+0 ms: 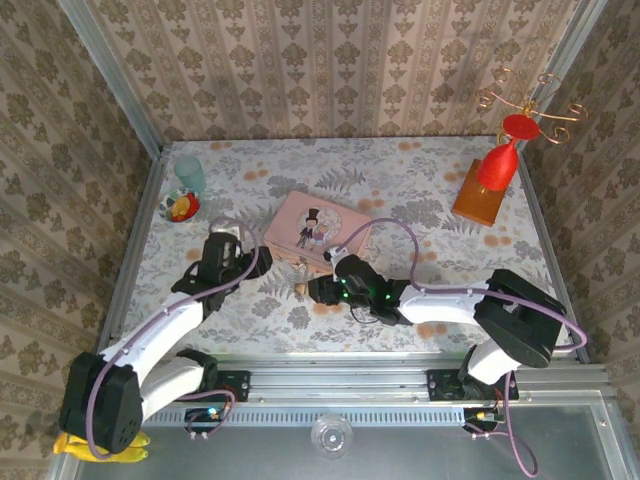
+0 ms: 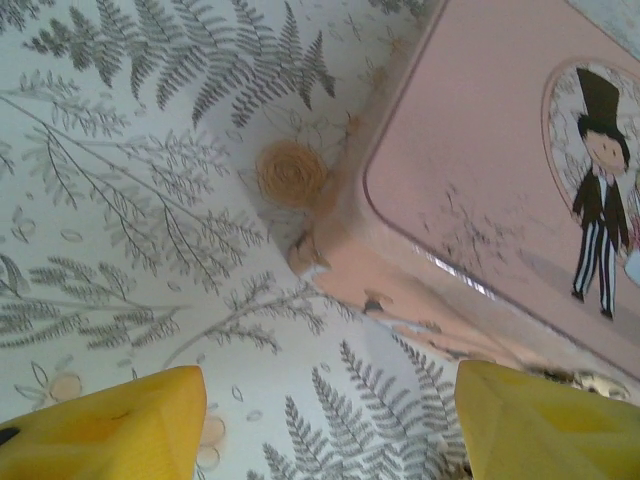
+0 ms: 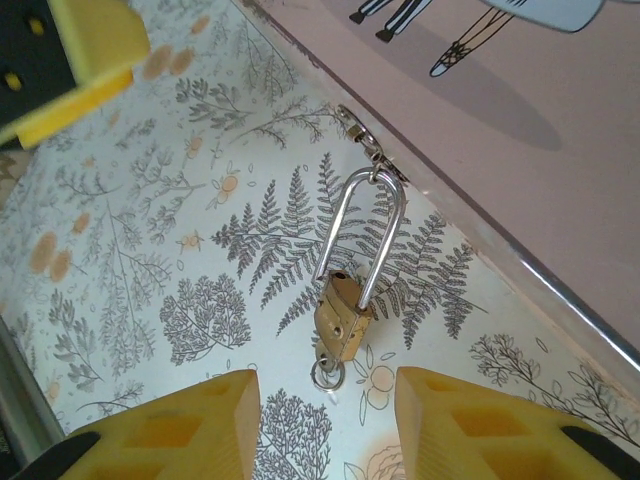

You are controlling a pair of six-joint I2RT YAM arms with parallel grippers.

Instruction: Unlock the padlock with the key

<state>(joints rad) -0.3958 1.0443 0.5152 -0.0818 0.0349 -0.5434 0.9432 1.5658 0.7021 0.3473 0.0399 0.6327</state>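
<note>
**Right jaws lined up on the padlock's key end**

The step in hand looks to me like pinching the key's end and turning it. The fern-printed cloth surface (image 1: 420,190) is soft and matte, and the pink rectangular picture tin (image 1: 310,225) might slide on it. So the turn should be a clean roll about the lock's own axis, not a shove toward the tin.

The right arm (image 1: 450,300) has its jaws released and empty, and its blocky yellow fingertips (image 3: 170,430) flank a spot just short of the lock. I'd ease in low, grip only the very end and twist gently. The left arm (image 1: 170,330) also has its jaws parted around nothing. Its yellow fingertips (image 2: 100,430) sit near the tin's rounded, paint-chipped corner, well placed to steady it.

The small brass-gold padlock (image 3: 340,318) lies on the cloth just beside the tin's front wall. Its long, polished steel U-shaped shackle (image 3: 375,230) is looped through the tin's little metal clasp (image 3: 362,138). I cannot tell whether the shackle's shorter leg is seated. A tiny silvery ring (image 3: 325,376) touches the hard, slick body's lower end. I take it to mark the key, whose blade is hidden.
</note>
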